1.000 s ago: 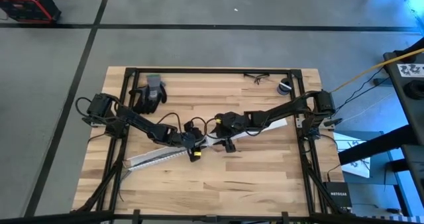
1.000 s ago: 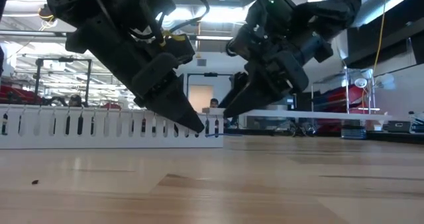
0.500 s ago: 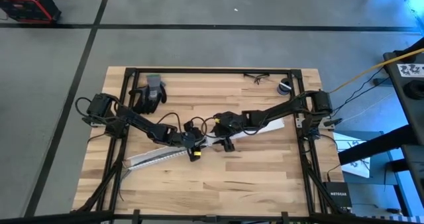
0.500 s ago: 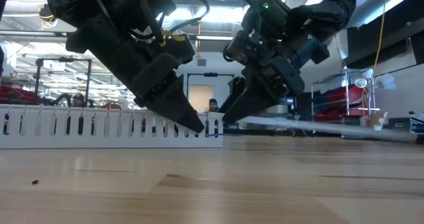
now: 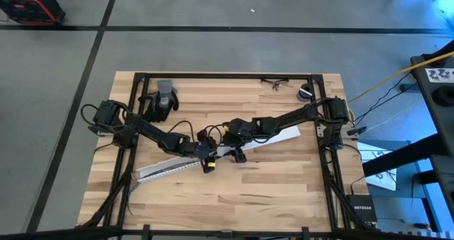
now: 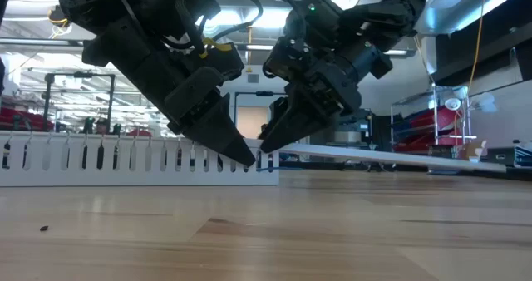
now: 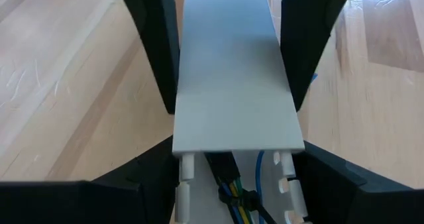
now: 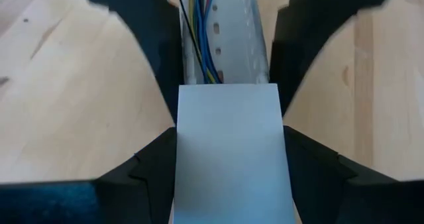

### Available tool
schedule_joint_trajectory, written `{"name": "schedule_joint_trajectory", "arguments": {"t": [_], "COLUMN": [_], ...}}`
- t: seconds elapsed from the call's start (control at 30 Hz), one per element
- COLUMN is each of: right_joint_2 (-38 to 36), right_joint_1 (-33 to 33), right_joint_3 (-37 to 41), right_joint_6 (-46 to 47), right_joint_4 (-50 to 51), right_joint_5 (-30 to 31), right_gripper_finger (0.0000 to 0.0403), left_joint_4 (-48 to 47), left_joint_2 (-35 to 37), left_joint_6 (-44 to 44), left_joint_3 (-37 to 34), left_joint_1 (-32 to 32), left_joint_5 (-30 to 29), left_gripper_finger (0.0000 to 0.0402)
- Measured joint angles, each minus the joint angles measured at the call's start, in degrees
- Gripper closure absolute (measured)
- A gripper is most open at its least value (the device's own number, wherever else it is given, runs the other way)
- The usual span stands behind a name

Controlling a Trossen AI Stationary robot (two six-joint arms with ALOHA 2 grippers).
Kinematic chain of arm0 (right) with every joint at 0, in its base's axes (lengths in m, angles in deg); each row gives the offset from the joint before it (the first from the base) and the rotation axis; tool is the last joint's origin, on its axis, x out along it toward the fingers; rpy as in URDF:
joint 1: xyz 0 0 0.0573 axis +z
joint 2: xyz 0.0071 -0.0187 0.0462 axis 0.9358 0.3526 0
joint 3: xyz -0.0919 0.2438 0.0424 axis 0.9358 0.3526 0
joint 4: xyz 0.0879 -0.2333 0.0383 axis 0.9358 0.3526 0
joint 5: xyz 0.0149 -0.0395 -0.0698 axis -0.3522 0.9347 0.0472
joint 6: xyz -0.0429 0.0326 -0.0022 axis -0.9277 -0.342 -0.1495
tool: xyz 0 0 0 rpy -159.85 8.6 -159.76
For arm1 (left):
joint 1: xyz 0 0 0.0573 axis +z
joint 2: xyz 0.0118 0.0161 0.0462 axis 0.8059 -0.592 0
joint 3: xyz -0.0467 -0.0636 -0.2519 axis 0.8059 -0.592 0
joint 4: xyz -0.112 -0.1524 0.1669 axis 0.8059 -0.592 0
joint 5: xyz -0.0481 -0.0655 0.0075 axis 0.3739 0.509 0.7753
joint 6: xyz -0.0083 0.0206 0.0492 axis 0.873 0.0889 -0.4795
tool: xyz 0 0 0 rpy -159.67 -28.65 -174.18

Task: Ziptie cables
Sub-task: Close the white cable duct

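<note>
Both end effectors straddled the channel's flat white lid.

The left end effector and right end effector each pinched the lid; bundled coloured thin cables lay inside the long white slotted plastic channel, running from 8 to 2 o'clock across the wooden worktop.

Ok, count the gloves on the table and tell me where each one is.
1. A dark glove with a grey cuff lies on the table near the far left corner, beside the left arm's base. No other shows, though the arms could hide one.
</note>
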Motion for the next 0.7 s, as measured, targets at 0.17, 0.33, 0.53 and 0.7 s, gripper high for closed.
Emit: {"name": "schedule_joint_trajectory", "arguments": {"t": [0.17,0.33,0.53,0.7], "right_joint_2": [2.01,4.83,6.63,6.72], "right_joint_1": [0.11,0.59,1.02,1.03], "right_joint_3": [-3.13,-6.61,-9.33,-9.58], "right_joint_6": [0.06,0.17,0.17,-0.14], "right_joint_4": [1.01,3.84,4.69,4.02], "right_joint_5": [-0.42,-0.81,-1.64,-1.72], "right_gripper_finger": [0.018,0.018,0.018,0.018], "left_joint_4": [-0.06,-0.52,-1.41,-0.65], "left_joint_2": [0.0,0.07,0.08,-0.08], "left_joint_6": [-0.03,0.26,0.62,0.43], "left_joint_3": [0.0,-0.07,-0.22,-0.19], "left_joint_1": [0.0,-0.04,-0.05,0.22], "left_joint_5": [0.01,-0.24,0.0,0.5], "left_gripper_finger": [0.0163,0.0162,0.0141,0.0108]}}
